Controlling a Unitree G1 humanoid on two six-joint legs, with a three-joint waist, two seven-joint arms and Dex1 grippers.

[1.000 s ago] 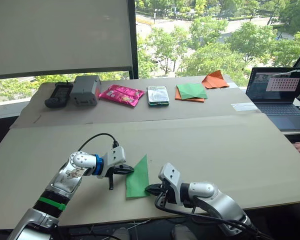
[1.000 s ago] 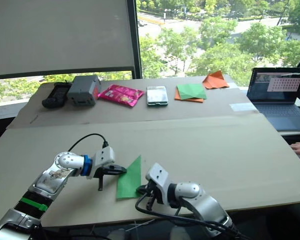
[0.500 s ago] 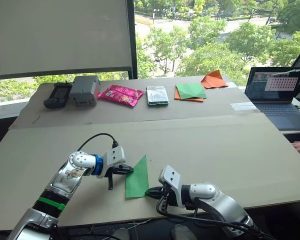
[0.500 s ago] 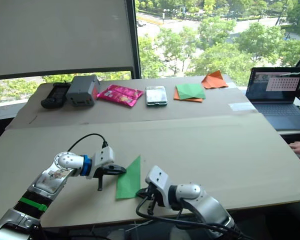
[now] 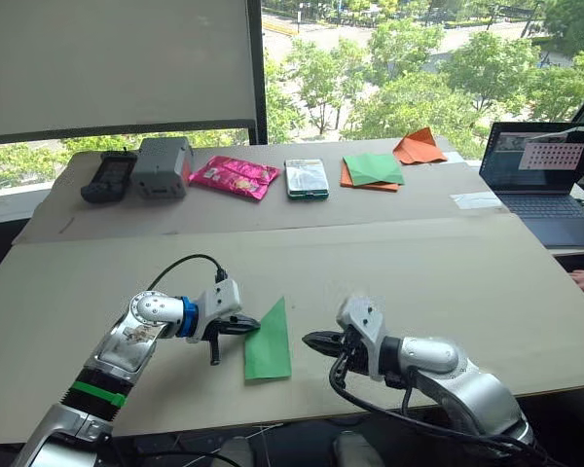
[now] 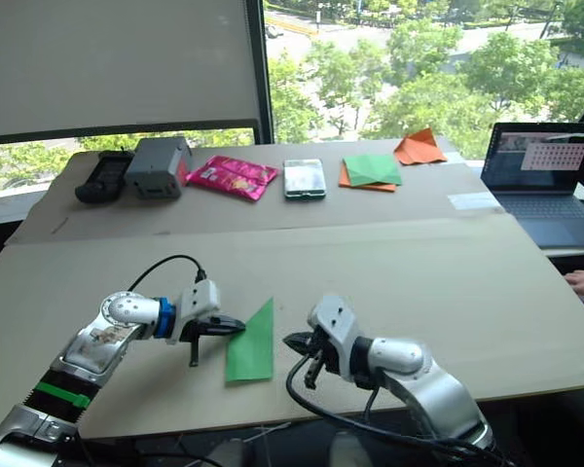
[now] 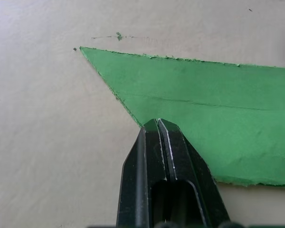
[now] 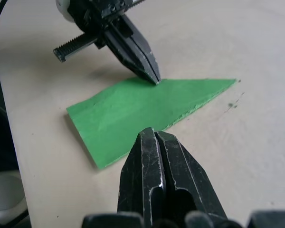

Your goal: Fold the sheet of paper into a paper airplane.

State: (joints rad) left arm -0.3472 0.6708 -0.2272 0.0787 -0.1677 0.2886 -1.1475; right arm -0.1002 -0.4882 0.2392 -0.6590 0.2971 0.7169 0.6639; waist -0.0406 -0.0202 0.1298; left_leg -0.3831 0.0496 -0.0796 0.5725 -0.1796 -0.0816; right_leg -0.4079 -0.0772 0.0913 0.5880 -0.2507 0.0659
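Paper airplane (image 5: pixel 268 342) is lying flat on the table (image 5: pixel 448 282), left gripper (image 5: pixel 254 327), jaws pressed together, pinning its slanted edge. Right gripper (image 5: pixel 310 340), also closed, has been backing off sideways, suggesting creasing is nearly finished.

Bright green is seen on the thin folded pointed sheet of paper (image 5: pixel 268 341), plain and unpatterned, against the pale beige cardboard tabletop (image 5: pixel 448 272). Black is shown on both closed gripper tips, left gripper (image 5: pixel 254 327) and right gripper (image 5: pixel 308 340). Beyond the sheet, a glossy pink patterned snack packet (image 5: pixel 236 176) and a flat orange folded paper (image 5: pixel 418 148) are picked out.
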